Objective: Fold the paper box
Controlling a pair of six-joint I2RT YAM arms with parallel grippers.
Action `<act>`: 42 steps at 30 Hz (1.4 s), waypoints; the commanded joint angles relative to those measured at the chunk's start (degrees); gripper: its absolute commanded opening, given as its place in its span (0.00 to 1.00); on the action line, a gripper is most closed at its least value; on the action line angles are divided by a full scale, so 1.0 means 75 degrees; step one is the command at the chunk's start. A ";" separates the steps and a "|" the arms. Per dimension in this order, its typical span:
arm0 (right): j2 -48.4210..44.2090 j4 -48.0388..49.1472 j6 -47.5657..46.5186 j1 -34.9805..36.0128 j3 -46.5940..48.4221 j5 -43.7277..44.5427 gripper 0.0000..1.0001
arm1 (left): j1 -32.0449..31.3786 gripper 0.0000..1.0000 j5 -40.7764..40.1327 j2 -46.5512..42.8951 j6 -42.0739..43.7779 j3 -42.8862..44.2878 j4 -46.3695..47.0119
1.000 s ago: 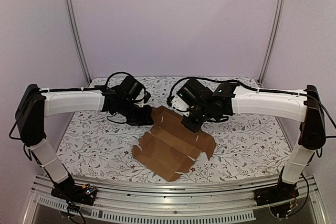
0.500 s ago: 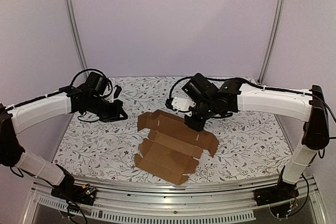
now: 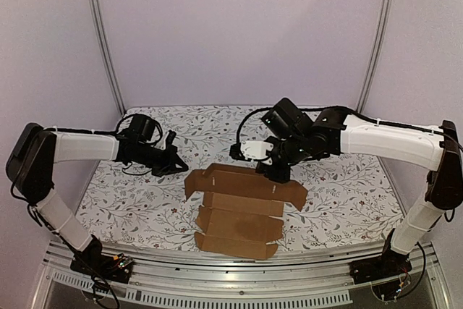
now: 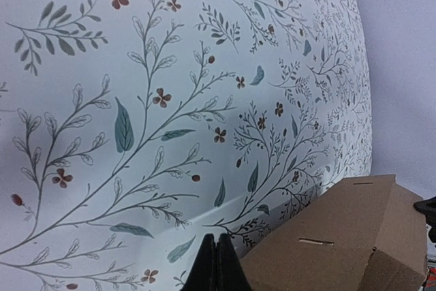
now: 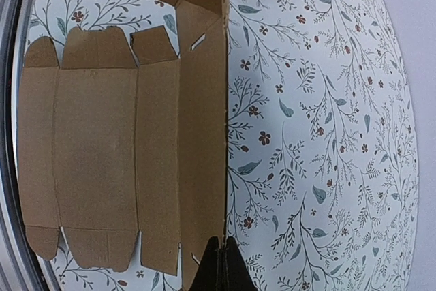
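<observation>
The paper box (image 3: 239, 215) is a flat brown die-cut sheet in the middle of the floral table. Its far panel and end flaps are raised. My right gripper (image 3: 277, 174) is at the far edge of the sheet, right of middle. In the right wrist view it (image 5: 223, 255) is shut on the upright edge of the paper box (image 5: 102, 141). My left gripper (image 3: 176, 163) is just left of the box's far left corner, apart from it. In the left wrist view it (image 4: 216, 255) is shut and empty above the cloth, with the box's corner flap (image 4: 347, 236) to its right.
The floral cloth (image 3: 340, 200) covers the whole table. Metal posts (image 3: 103, 41) stand at the back corners before purple walls. An aluminium rail (image 3: 231, 280) runs along the near edge between the arm bases.
My left arm has pulled back to the left, away from the box. My right gripper has turned with the far edge. The sheet has turned to lie square to the table's front.
</observation>
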 commanded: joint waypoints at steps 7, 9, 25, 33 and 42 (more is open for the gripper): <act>-0.0143 0.0263 -0.0081 -0.0060 -0.0105 0.0128 0.00 | -0.0346 0.00 0.0728 0.0476 -0.0268 0.0291 0.0695; -0.0103 0.0293 -0.0018 -0.0076 -0.0116 0.0175 0.00 | -0.0465 0.00 0.0693 0.0476 -0.0285 0.0218 0.0694; 0.0054 0.0355 0.0283 -0.0075 -0.0094 0.0741 0.00 | -0.1362 0.00 0.0307 0.0143 -0.0505 -0.0061 0.0424; 0.0120 0.0360 0.0548 -0.0079 -0.0094 0.0976 0.00 | -0.1630 0.00 0.0160 -0.0073 -0.0669 -0.0051 0.0356; 0.0240 0.0513 0.0933 0.0053 -0.0165 0.1358 0.00 | -0.1975 0.00 -0.0020 0.0183 -0.0800 -0.0004 0.0510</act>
